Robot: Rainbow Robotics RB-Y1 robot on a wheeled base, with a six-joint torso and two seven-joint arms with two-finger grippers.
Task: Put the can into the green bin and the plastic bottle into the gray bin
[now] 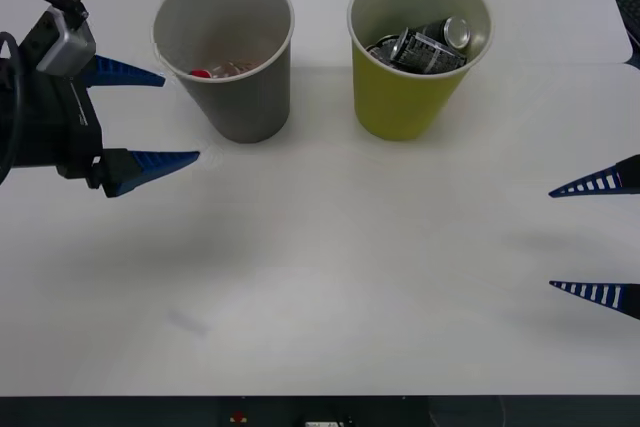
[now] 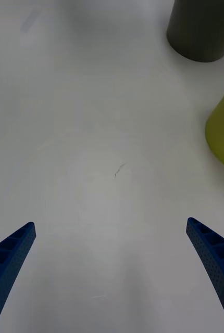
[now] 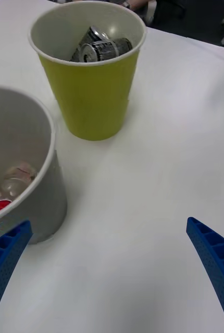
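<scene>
A white bench (image 1: 330,277) spans the front view, w/ two tapered cup-shaped bins standing upright side by side near its far edge, close but not touching.

The gray bin (image 1: 224,52) sits toward the robot's left. Inside, low against the wall, lies the plastic bottle (image 1: 222,69); its red cap and a bit of clear body show. The green bin (image 1: 418,47) sits toward the robot's right and holds cans, lying jumbled, one w/ its shiny round end up near the rim.

The left gripper (image 1: 148,117) hovers just beside the gray bin, on the bin's outer side, blue ribbed fingers spread wide and holding nothing. The right gripper (image 1: 595,239) sits at the bench's right edge, well apart from both bins, fingers also spread wide and empty.

The bottle and the cans appear to be in the right bins, so the sorting looks done; what's left is prob. pulling the arms clear.

Risks, as a judgement: the left gripper is the concern. Its far finger sits near the gray bin's rim, so a sideways swing toward the bin could clip it and tip it over, spilling the bottle, maybe knocking the green bin too. These bins look light and top-heavy in shape. The right gripper has open bench around it, so little risk there.
</scene>
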